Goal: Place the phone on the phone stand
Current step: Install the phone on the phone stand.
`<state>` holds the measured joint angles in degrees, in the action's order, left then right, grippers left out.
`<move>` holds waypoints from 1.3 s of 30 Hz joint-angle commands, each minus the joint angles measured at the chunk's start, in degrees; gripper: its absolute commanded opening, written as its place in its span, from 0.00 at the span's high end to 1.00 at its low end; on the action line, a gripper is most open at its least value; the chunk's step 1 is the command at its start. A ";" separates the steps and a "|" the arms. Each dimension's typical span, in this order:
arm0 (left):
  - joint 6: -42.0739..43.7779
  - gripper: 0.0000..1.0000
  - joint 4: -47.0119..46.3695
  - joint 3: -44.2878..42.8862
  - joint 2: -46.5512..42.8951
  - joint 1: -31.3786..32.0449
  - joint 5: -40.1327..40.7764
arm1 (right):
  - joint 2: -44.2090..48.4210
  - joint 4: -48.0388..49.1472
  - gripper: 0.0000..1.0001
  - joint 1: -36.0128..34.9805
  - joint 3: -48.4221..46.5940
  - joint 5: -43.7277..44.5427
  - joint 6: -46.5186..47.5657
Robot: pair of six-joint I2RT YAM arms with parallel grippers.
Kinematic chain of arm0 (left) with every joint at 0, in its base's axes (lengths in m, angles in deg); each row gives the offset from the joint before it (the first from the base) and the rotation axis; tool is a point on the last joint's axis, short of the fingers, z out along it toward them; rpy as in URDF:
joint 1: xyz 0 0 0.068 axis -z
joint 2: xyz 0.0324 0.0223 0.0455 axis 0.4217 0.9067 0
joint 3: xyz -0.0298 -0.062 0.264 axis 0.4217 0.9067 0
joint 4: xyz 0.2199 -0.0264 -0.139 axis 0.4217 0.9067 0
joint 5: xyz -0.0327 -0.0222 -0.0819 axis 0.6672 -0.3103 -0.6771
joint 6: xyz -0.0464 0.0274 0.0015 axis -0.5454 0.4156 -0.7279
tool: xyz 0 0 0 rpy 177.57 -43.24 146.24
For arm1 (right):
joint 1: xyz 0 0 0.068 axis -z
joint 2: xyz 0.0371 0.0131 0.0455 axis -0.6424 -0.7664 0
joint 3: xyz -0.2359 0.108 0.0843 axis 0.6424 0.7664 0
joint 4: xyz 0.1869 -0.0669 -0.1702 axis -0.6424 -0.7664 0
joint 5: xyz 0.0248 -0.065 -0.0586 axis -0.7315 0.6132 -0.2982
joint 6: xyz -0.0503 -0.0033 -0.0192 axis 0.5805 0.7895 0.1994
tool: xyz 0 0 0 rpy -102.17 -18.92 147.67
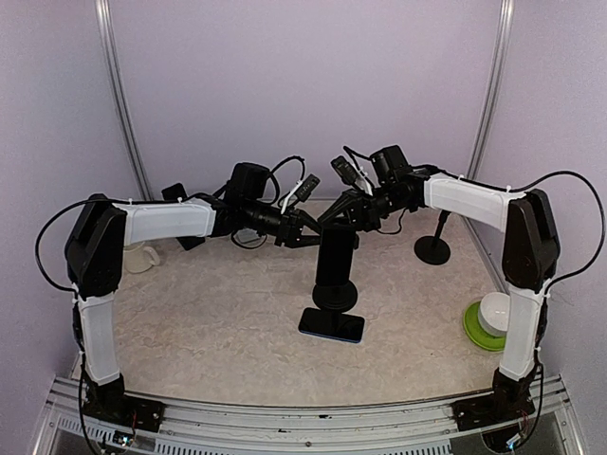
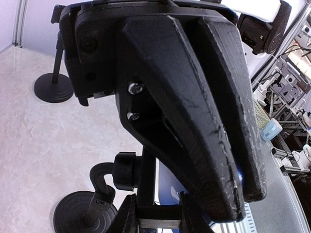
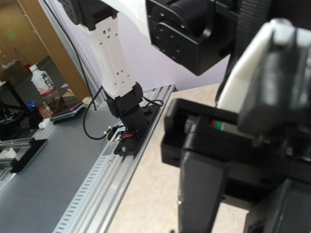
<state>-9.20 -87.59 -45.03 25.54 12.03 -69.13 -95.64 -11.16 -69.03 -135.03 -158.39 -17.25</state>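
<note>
The phone point(image 1: 332, 325), dark with a blue sheen, lies flat on the table in front of the phone stand point(image 1: 335, 270), a black upright plate on a round base. In the left wrist view the phone point(image 2: 170, 188) shows blue behind the stand's plate point(image 2: 147, 177). My left gripper point(image 1: 311, 237) reaches in from the left, and its jaws point(image 2: 155, 213) are closed on the plate's top edge. The right gripper point(image 1: 328, 219) hovers just above the stand's top, shut and empty. Its joined fingers point(image 2: 214, 145) fill the left wrist view. The phone is out of the right wrist view.
A second black stand with a thin pole point(image 1: 434, 246) is at the back right. A white bowl on a green plate point(image 1: 488, 320) sits by the right arm. A white cup point(image 1: 142, 256) is behind the left arm. The table's near edge carries a metal rail point(image 3: 112, 179).
</note>
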 commanded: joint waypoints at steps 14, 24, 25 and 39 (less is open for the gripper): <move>0.96 1.00 0.45 2.60 -6.54 -2.28 -3.47 | 1.66 -4.76 1.00 5.50 1.62 7.73 0.98; 0.07 1.00 -1.19 5.77 -9.54 -2.85 -4.99 | 1.55 -7.83 1.00 6.38 1.22 9.12 3.50; -0.18 1.00 -1.48 6.15 -9.68 -3.03 -5.24 | 1.46 -8.15 1.00 6.45 1.14 9.23 3.75; -0.97 1.00 -1.96 7.59 -10.83 -4.86 -8.83 | 0.71 -12.17 1.00 7.08 -0.22 9.86 6.89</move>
<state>-9.90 -92.47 -39.00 21.54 12.12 -66.07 -94.77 -15.43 -68.81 -135.08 -156.47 -11.06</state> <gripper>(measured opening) 0.220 0.078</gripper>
